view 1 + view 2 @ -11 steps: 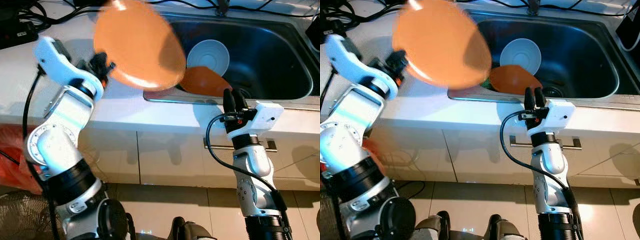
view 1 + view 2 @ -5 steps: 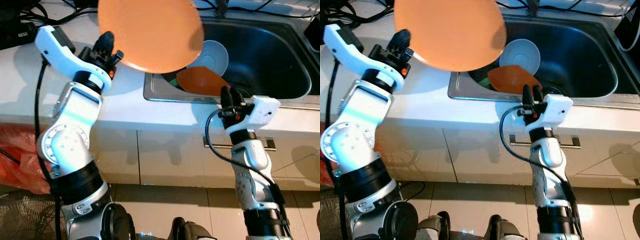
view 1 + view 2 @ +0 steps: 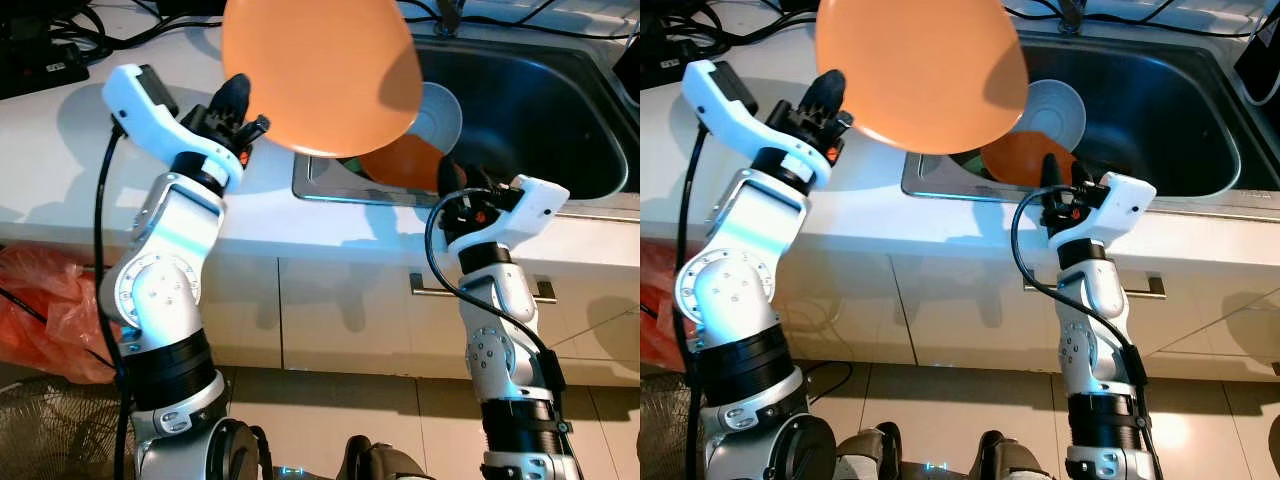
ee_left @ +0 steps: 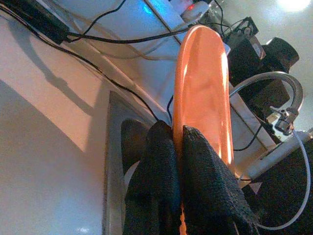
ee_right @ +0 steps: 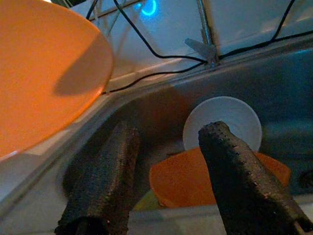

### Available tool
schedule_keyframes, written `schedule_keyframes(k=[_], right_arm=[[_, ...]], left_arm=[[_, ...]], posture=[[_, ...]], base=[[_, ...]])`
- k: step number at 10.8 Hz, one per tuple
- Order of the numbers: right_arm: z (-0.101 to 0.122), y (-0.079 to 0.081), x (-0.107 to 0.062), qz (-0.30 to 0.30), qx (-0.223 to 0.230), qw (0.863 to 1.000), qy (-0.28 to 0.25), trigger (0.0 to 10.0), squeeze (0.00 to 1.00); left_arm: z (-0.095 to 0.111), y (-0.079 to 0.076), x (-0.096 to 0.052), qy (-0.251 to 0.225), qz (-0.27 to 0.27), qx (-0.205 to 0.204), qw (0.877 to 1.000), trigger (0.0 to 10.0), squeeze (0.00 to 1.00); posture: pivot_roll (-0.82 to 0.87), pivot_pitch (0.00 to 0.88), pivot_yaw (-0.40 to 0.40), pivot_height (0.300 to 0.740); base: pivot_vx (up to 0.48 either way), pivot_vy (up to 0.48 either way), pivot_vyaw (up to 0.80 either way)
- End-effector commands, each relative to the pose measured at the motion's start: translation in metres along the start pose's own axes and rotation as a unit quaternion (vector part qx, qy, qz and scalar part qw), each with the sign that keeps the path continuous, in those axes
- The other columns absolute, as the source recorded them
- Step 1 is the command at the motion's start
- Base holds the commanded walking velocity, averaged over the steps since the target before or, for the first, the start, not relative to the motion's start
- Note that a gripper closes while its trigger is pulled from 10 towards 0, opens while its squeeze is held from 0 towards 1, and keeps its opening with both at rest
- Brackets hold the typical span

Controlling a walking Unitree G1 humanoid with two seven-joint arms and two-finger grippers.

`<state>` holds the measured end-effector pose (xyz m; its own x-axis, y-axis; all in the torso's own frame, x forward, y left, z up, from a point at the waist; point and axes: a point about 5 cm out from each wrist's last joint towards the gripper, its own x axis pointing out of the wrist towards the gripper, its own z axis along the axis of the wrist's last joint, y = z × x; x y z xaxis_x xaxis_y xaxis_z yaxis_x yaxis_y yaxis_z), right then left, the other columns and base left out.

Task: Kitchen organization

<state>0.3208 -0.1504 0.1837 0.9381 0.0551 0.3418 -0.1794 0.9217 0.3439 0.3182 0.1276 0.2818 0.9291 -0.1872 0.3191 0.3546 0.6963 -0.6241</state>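
A: How many orange dishes do you count?

B: Two. One large round orange plate (image 3: pixel 318 75) is at the upper centre of the frame, held in the air above the white countertop (image 3: pixel 60 150) and the left rim of the stainless steel sink (image 3: pixel 560 110). The left gripper (image 3: pixel 238 108) has its two black fingers closed tight on the plate's lower left edge; in the left wrist view the plate (image 4: pixel 203 93) stands edge-on between them.

A: And the second one?

B: A smaller orange dish (image 3: pixel 405 165) lying in the sink basin, right of centre, partly hidden behind the held plate. Touching it from behind is one white round bowl (image 3: pixel 440 110).

A: The other arm?

B: The right gripper (image 3: pixel 455 185) sits at the sink's front rim, centre right, fingers spread apart and holding nothing. Its wrist view looks between both fingers (image 5: pixel 102 181) at the white bowl (image 5: pixel 222 122) and orange dish (image 5: pixel 195 178).

A: Anything else?

B: Several black cables (image 3: pixel 130 25) on the counter at upper left, one cabinet handle (image 3: pixel 540 290) below, and one orange-red plastic bag (image 3: pixel 40 310) at lower left.
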Motion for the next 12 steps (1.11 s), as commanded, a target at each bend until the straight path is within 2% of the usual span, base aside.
schedule_keyframes(k=[1, 4, 5, 7, 8, 11, 12], right_arm=[[0.003, -0.004, 0.002, -0.011, 0.011, 1.000, -0.001, 10.0, 0.00], [0.020, -0.010, 0.017, -0.029, 0.080, 0.996, -0.021, 10.0, 0.00], [0.025, -0.007, 0.022, -0.033, 0.137, 0.990, -0.026, 10.0, 0.00], [0.026, -0.003, 0.026, -0.042, 0.251, 0.967, -0.026, 10.0, 0.00], [0.024, -0.003, 0.027, -0.046, 0.292, 0.955, -0.019, 10.0, 0.00], [0.019, -0.007, 0.026, -0.052, 0.331, 0.942, -0.008, 10.0, 0.00], [0.018, -0.005, 0.025, -0.045, 0.371, 0.927, -0.002, 10.0, 0.00]], left_arm=[[-0.010, -0.012, -0.001, 0.000, -0.029, -0.022, 0.999, 10.0, 0.00], [-0.016, -0.014, 0.003, -0.004, -0.038, -0.025, 0.999, 10.0, 0.00], [-0.018, -0.014, 0.006, -0.006, -0.042, -0.031, 0.999, 10.0, 0.00], [-0.022, -0.018, 0.009, -0.004, -0.051, -0.034, 0.998, 10.0, 0.00], [-0.022, -0.021, 0.012, -0.008, -0.056, -0.036, 0.998, 10.0, 0.00], [-0.020, -0.026, 0.015, -0.020, -0.075, -0.058, 0.995, 10.0, 0.00], [-0.023, -0.032, 0.016, -0.018, -0.091, -0.071, 0.993, 10.0, 0.00]], posture=[[0.11, 0.172, -0.043, 0.740], [0.11, 0.172, -0.041, 0.740], [0.10, 0.170, -0.039, 0.740], [0.10, 0.171, -0.038, 0.740], [0.10, 0.172, -0.040, 0.740], [0.10, 0.172, -0.040, 0.740], [0.10, 0.170, -0.040, 0.740]], base=[[0.000, 0.000, 0.00], [0.000, 0.000, 0.00], [0.000, 0.000, 0.00], [0.000, 0.000, 0.00], [0.000, 0.000, 0.00], [0.000, 0.000, 0.00], [0.000, 0.000, 0.00]])
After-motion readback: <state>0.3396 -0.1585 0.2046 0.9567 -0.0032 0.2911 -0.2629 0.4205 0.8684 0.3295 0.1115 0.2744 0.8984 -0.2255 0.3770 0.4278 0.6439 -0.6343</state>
